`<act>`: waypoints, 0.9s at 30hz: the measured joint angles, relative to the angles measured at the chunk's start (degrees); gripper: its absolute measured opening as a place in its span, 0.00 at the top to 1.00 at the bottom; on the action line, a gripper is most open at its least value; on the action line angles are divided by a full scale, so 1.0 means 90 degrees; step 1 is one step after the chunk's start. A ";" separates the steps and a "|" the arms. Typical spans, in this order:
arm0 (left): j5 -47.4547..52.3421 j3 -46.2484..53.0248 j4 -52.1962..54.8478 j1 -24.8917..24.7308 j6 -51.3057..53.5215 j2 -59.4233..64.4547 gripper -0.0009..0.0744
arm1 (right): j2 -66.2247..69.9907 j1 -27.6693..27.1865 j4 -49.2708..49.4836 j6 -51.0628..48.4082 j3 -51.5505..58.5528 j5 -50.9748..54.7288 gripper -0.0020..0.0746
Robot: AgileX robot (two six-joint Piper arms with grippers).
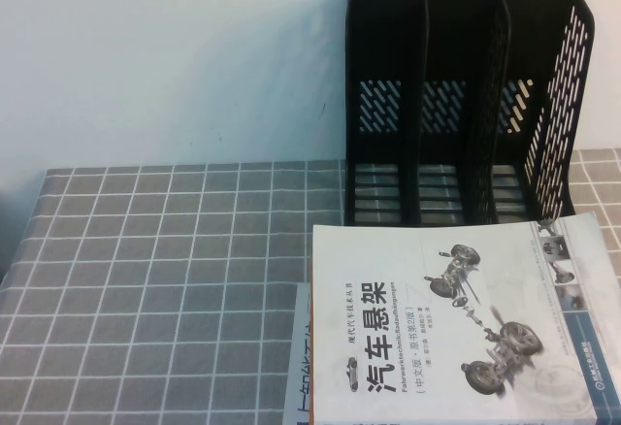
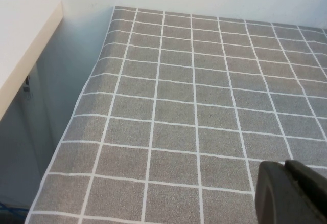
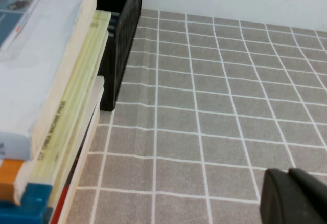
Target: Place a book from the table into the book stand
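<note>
Clearly titled "汽车悬架", the book (image 1: 456,323) tops a stack; left pincer (image 2: 292,193) and right pincer (image 3: 296,198) closed, empty.

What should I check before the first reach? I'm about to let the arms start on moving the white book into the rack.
1. White book on top of the stack, nothing on it: ok.
2. Black rack upright behind the book, all three slots empty: ok.
3. Left claw shut, above bare gridded cloth, holding nothing: ok, but must open before any grasp.
4. Right claw beside the book stack, over cloth, holding nothing: ok; shut.
5. Books underneath stay put when the top one is lifted: cannot tell.
</note>
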 joint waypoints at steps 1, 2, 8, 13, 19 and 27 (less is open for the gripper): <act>0.0000 0.0000 0.0000 0.0000 0.0023 0.0000 0.99 | 0.0000 0.0000 0.0000 0.0000 0.0000 0.0000 0.98; 0.0000 0.0000 0.0000 0.0000 0.0028 0.0000 0.99 | 0.0000 0.0000 0.0000 0.0000 0.0000 0.0000 0.98; 0.0000 0.0000 0.0000 0.0000 0.0309 0.0000 0.99 | 0.0000 0.0000 0.0000 0.0000 0.0000 0.0000 0.98; 0.0000 0.0000 -0.0029 0.0000 0.0325 0.0000 0.99 | 0.0000 0.0000 0.0000 0.0000 0.0000 0.0000 0.98; 0.0000 0.0000 -0.0038 0.0000 0.0325 0.0000 0.99 | 0.0000 0.0000 0.0000 0.0000 0.0000 0.0000 0.98; 0.0000 0.0000 -0.0038 0.0000 0.0325 0.0000 0.99 | 0.0000 0.0000 0.0000 0.0000 0.0000 0.0000 0.98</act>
